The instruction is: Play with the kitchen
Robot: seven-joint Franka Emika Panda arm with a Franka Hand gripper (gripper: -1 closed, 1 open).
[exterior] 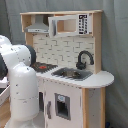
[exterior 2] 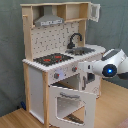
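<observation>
white arm (exterior: 22, 85) bent upright, wrist (exterior 2: 107, 67) with blue light

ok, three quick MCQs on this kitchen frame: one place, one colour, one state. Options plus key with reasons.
1. Where is the faucet?
A. behind the sink
B. on the hood
C. on the oven door

2. What colour are the hob rings?
A. blue
B. red
C. green

3. How is the oven door in the second exterior view?
A. shut
B. missing
C. swung open

Key:
1 A, it stands at the back edge of the sink.
2 B, red rings show on the black hob.
3 C, the windowed door hangs out from the kitchen front.
</observation>
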